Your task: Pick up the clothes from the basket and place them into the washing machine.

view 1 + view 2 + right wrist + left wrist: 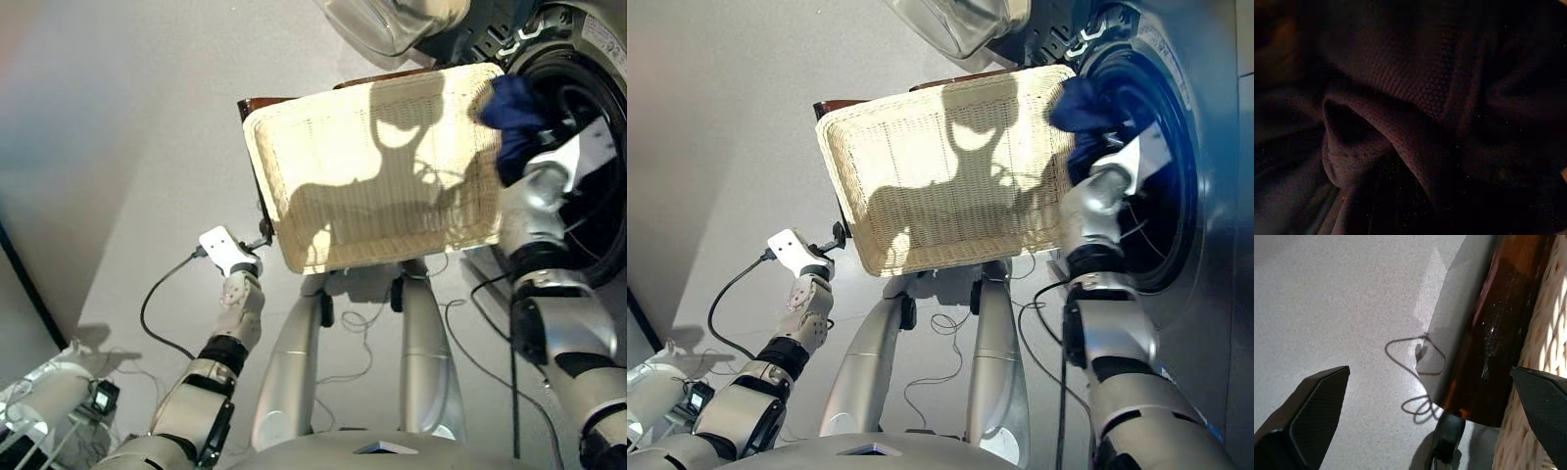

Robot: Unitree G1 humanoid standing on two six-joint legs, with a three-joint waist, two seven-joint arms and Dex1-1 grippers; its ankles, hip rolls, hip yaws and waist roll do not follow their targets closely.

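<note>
The cream wicker basket sits on a stand in front of me, with no clothes lying in it. A navy blue garment is bunched in the air beside the basket's far right corner, at the rim of the washing machine's dark porthole. My right gripper is buried in that cloth; only its silver wrist shows, and the right wrist view is filled with dark knit fabric. My left gripper stands open and empty beside the basket's near left corner, over the floor.
A dark brown stand carries the basket. The machine's clear glass door hangs open beyond the basket. A black cable loops over the grey floor at the left, near some equipment.
</note>
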